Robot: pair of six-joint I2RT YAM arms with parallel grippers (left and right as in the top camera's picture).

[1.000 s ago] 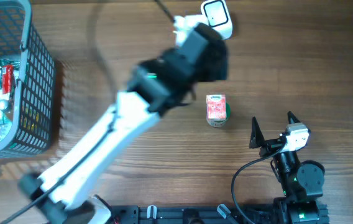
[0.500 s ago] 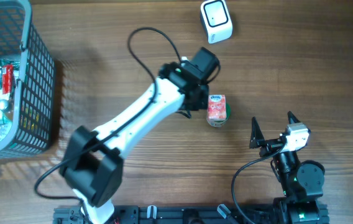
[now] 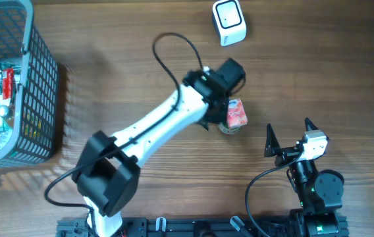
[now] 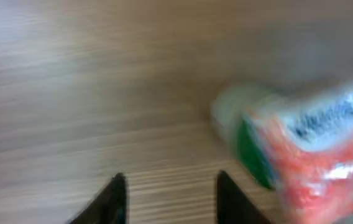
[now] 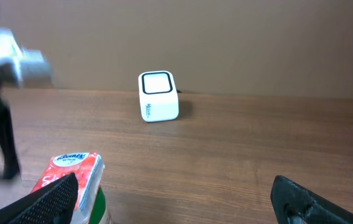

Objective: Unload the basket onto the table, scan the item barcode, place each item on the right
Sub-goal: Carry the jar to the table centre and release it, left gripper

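Note:
The item is a red and white tissue pack (image 3: 237,113) resting tilted on a green and white can (image 3: 228,128) at mid-table. My left arm's head (image 3: 221,85) hangs right over its left side. In the left wrist view the pack (image 4: 313,149) is blurred and lies to the right of my left gripper (image 4: 173,199). Its fingers stand apart with only bare wood between them. My right gripper (image 3: 287,135) is open near the front right, and the pack (image 5: 71,171) is beside its left finger. The white scanner (image 3: 229,22) stands at the back.
A dark wire basket (image 3: 42,85) with several packaged goods stands at the left edge. The scanner (image 5: 158,95) faces up on the wooden table (image 3: 319,59). The left arm's cable loops above its forearm.
My left arm swung from the scanner down to the item. Its jaws closed, then parted again. The tissue pack has tipped and shifted slightly right. The right arm stayed still.

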